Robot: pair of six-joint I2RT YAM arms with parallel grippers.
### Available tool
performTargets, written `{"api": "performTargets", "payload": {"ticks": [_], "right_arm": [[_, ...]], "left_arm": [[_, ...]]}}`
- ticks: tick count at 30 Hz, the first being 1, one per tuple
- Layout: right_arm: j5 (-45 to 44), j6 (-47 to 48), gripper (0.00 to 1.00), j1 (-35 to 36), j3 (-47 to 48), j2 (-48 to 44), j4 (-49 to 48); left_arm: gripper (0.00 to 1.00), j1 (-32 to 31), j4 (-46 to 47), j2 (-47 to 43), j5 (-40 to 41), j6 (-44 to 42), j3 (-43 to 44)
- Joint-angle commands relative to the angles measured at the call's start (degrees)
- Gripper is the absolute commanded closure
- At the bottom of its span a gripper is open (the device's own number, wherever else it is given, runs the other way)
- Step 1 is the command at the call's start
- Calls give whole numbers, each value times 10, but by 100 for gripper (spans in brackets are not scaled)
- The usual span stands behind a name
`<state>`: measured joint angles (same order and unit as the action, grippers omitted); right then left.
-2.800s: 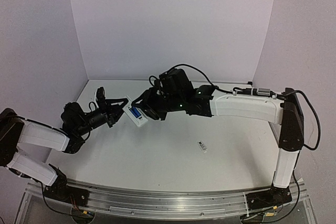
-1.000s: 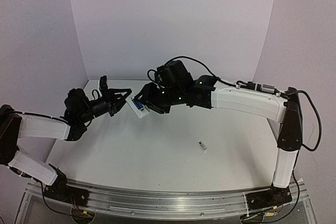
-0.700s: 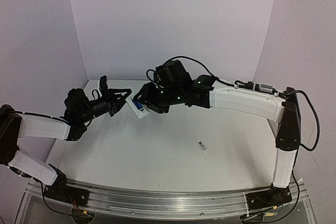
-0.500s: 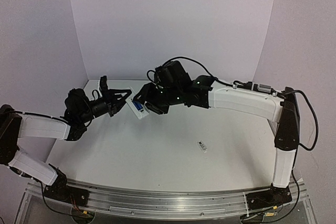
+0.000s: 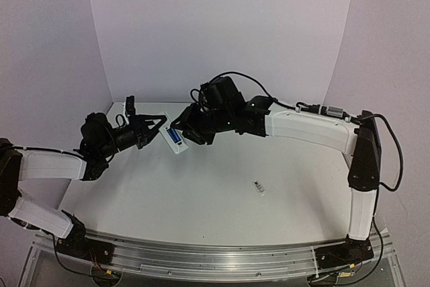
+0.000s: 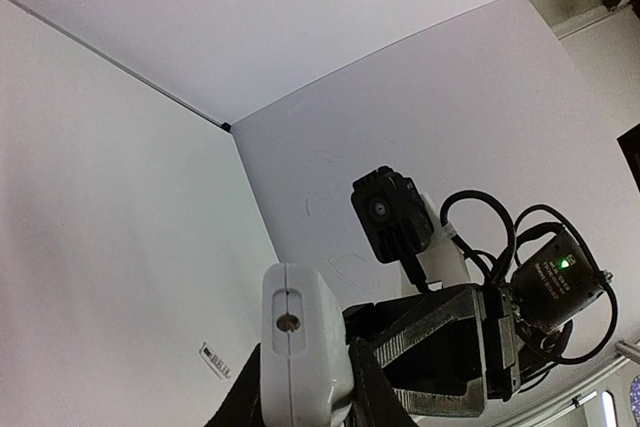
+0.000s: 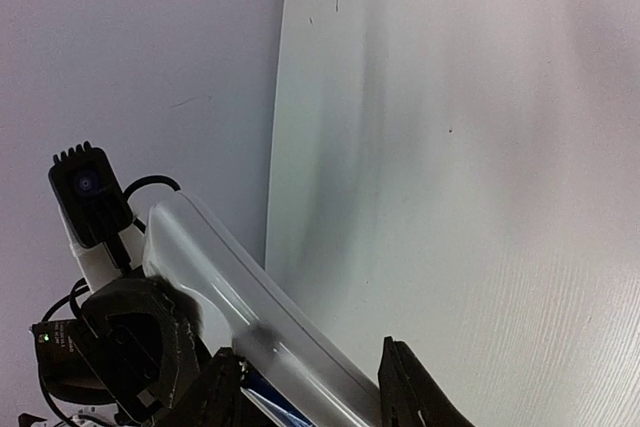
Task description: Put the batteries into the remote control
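Note:
The white remote control [image 5: 168,133] hangs above the table's back left, tilted, with my left gripper [image 5: 160,132] shut on one end. In the left wrist view its end face [image 6: 303,332] sits pinched between my fingers [image 6: 372,392]. Blue batteries [image 5: 175,142] lie in its back recess, and a strip of blue [image 7: 268,399] shows in the right wrist view. My right gripper [image 5: 186,134] is open and straddles the remote's other end [image 7: 250,312]. One finger is on the battery side, and the other finger [image 7: 405,392] stands just off the far face.
A small white cover piece [image 5: 259,187] lies flat on the table [image 5: 215,199] right of centre, also seen as a cover piece [image 6: 215,360] below in the left wrist view. Pale walls close the back and both sides.
The left arm has carried the remote slightly up and back, and the right gripper followed it. The right jaws have opened a little around the remote. The cover piece has not moved.

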<state>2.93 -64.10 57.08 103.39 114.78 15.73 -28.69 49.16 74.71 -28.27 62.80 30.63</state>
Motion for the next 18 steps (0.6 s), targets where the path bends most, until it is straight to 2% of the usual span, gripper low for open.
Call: {"api": "performTargets", "payload": {"ticks": [1,11,18], "right_arm": [[37,-31,58,1,-1,24,11],[59,-3,62,4,7,36,46],[52,29,67,9,8,40,88]], "left_arm": [[100,-6,65,-43,7,-7,28],[100,-6,22,-40,11,-25,70],[100,-5,20,-34,30,-1,87]]}}
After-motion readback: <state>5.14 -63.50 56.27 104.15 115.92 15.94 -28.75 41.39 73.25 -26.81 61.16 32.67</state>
